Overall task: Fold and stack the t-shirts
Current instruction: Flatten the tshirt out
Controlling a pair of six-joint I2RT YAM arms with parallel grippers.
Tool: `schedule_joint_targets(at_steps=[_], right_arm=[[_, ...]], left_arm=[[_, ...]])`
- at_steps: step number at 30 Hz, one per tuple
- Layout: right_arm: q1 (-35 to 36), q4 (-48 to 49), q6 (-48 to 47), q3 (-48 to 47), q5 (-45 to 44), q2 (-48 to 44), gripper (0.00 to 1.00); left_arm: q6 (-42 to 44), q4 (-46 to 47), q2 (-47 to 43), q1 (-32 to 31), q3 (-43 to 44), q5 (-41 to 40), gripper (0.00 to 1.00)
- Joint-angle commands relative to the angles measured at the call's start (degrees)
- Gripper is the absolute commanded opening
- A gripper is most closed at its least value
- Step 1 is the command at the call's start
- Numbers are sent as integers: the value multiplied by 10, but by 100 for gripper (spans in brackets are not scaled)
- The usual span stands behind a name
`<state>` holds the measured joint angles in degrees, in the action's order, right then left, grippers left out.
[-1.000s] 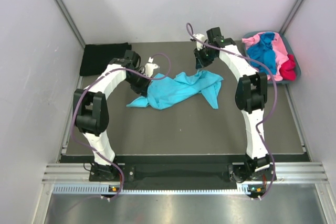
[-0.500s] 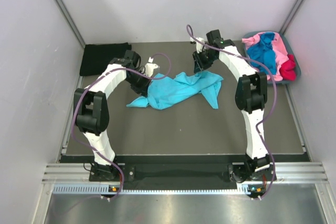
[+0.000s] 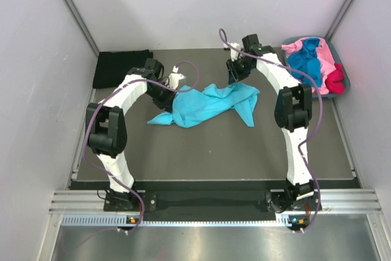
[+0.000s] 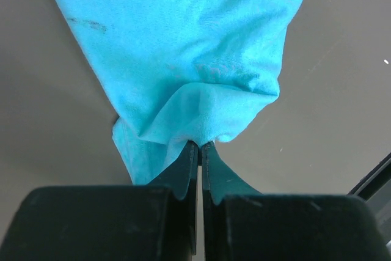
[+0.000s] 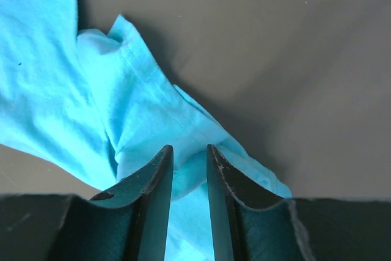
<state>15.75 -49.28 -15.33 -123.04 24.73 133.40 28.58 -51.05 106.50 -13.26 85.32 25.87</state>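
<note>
A light turquoise t-shirt (image 3: 204, 103) lies crumpled in the middle of the dark table. My left gripper (image 3: 173, 94) is shut on a bunched fold at its left end; the left wrist view shows the jaws (image 4: 200, 146) pinching the cloth (image 4: 183, 47). My right gripper (image 3: 236, 77) is at the shirt's far right edge. In the right wrist view its jaws (image 5: 189, 151) stand slightly apart, straddling a hemmed fold (image 5: 140, 114). A black t-shirt (image 3: 121, 67) lies flat at the far left.
A grey-blue tub (image 3: 347, 81) at the far right corner holds pink (image 3: 328, 65), royal blue (image 3: 305, 62) and red (image 3: 335, 82) shirts. White walls close in the table on three sides.
My right gripper has shifted slightly right and toward the shirt's edge. The left gripper and the shirt have hardly moved.
</note>
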Motion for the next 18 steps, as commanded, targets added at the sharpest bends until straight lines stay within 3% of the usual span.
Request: schedule_joint_targets(at_steps=[1,18], right_arm=[[-7,16,-3,-21,-14,-19,30],[-9,15,12,-24,9,14,32]], left_arm=[[-2,23,0,-3,14,19,0],[-4,22,1,-6,17,16,0]])
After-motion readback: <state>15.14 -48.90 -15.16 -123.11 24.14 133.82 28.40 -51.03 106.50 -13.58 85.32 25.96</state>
